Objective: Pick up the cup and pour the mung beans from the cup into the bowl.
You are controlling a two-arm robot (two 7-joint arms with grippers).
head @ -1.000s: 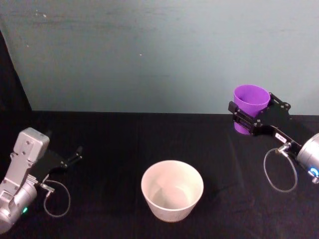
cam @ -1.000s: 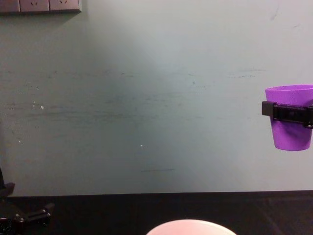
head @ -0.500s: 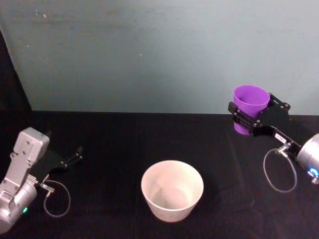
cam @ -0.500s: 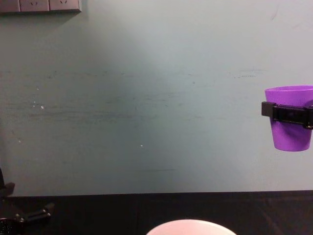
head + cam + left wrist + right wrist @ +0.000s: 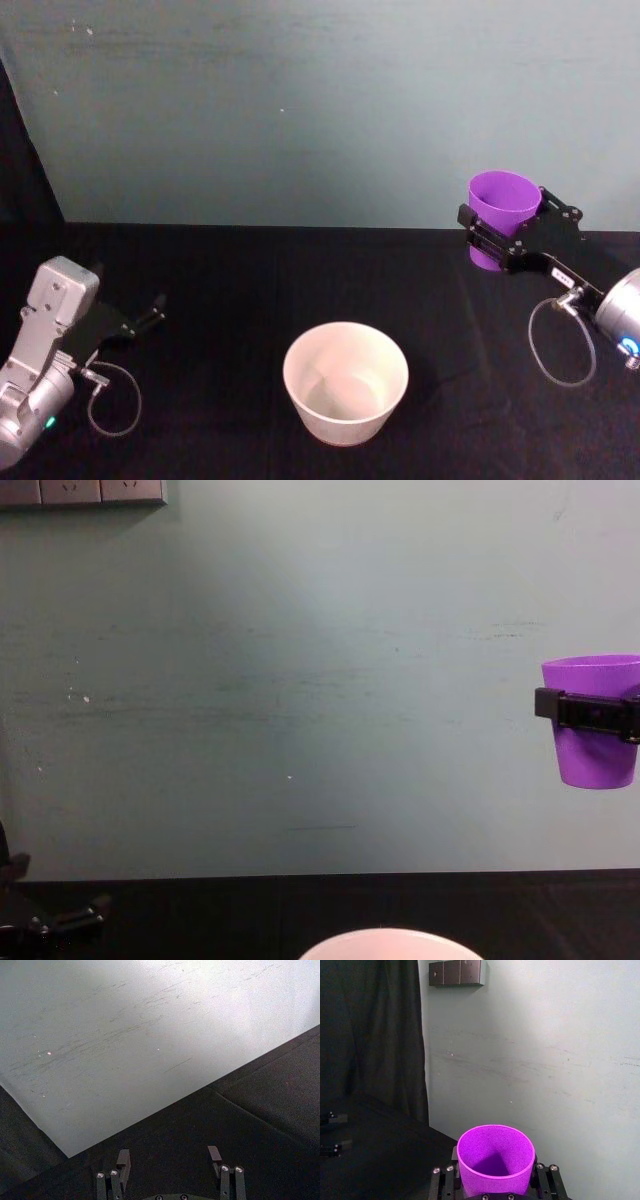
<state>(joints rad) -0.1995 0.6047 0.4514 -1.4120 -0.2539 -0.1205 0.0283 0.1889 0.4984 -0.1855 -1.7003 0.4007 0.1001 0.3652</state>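
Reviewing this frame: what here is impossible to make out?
Cup contents: right wrist view, the bottom lies in shadow, no beans discernible.
Bowl: chest view, cut off by the bottom edge, just the rim shows.
Right hand: chest view, cut off by the right edge, like the cup's far side.
Left hand: chest view, dark against the black cloth.

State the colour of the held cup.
Bright purple cup, best seen in the right wrist view.

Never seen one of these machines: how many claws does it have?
2. The right gripper holds the cup aloft, right of the bowl; the left gripper sits open, low on the left.
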